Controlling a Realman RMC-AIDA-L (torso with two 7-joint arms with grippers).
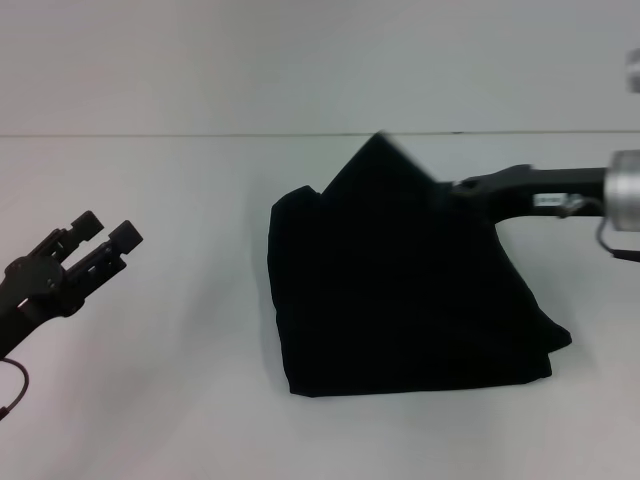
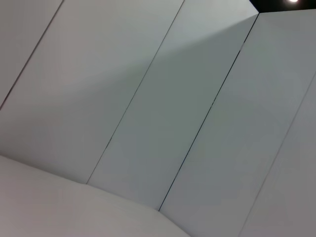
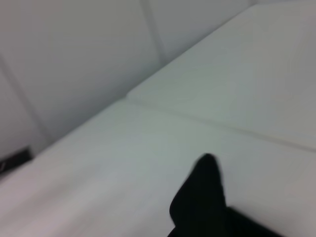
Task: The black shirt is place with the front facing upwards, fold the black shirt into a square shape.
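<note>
The black shirt [image 1: 400, 300] lies folded into a compact bundle on the white table, right of centre in the head view. Its far right part is lifted off the table into a peak. My right gripper [image 1: 458, 187] reaches in from the right and is shut on that raised fold. In the right wrist view a dark point of the black shirt [image 3: 201, 200] stands up over the table. My left gripper [image 1: 107, 230] hovers at the left, well apart from the shirt, open and holding nothing. No lettering or label shows on the shirt.
The white table [image 1: 180, 400] ends at a far edge against a pale wall [image 1: 300, 60]. The left wrist view shows only wall panels [image 2: 187, 98] and a strip of table.
</note>
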